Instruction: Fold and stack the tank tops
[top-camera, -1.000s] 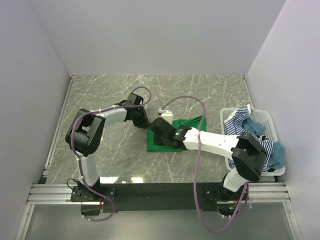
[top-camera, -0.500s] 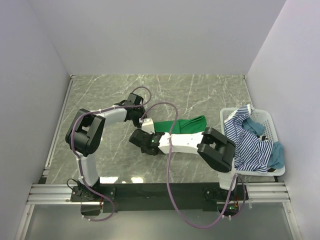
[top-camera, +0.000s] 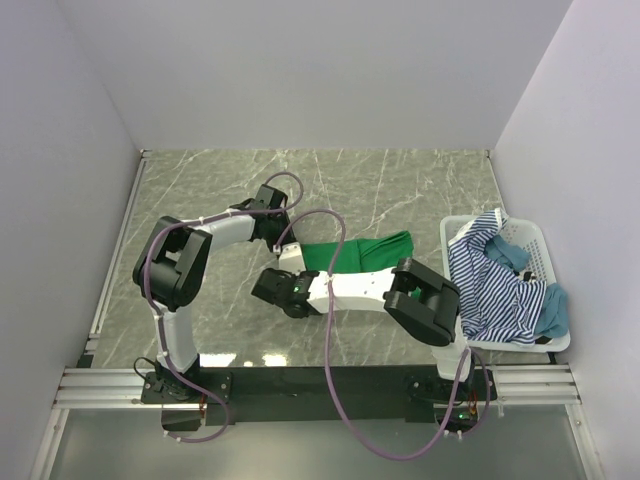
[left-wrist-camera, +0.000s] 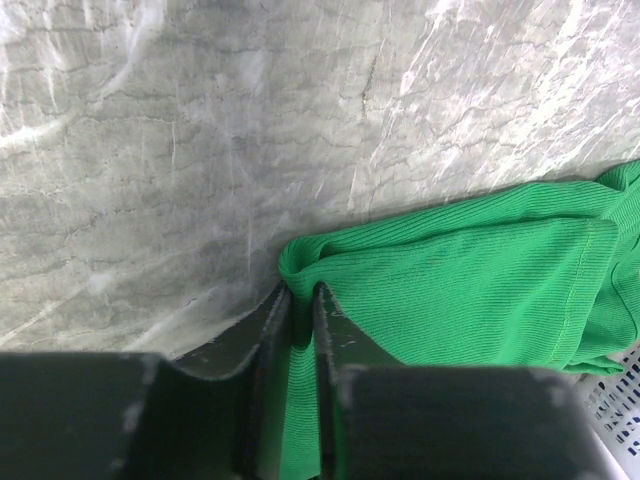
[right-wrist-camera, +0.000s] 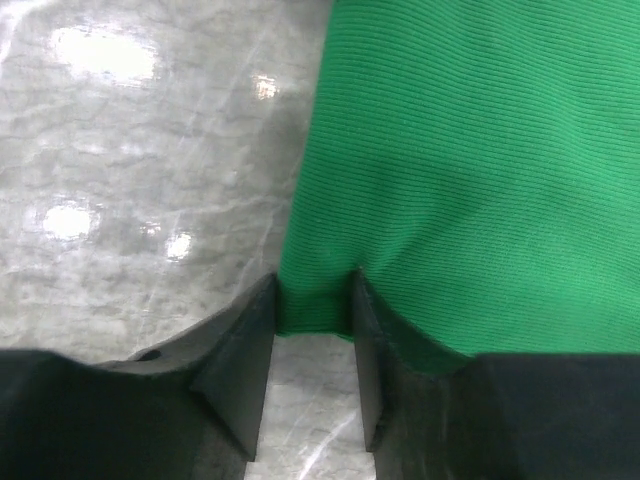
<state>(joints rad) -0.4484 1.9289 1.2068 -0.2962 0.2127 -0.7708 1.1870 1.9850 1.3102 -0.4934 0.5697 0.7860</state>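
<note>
Three tank tops (top-camera: 365, 248), one basket (top-camera: 537, 252), two arms (top-camera: 225, 230).

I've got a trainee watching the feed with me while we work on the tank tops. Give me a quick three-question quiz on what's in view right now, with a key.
1. True or false: the white basket holds no clothes.
2. Fill in: the tank top lying on the table is plain ____.
3. The left gripper and right gripper are: A. both open above bare marble; B. each at an edge of that tank top; C. both inside the basket.

Key: 1 false, since the striped tank top and the teal tank top are in it. 2 green. 3 B.
</note>
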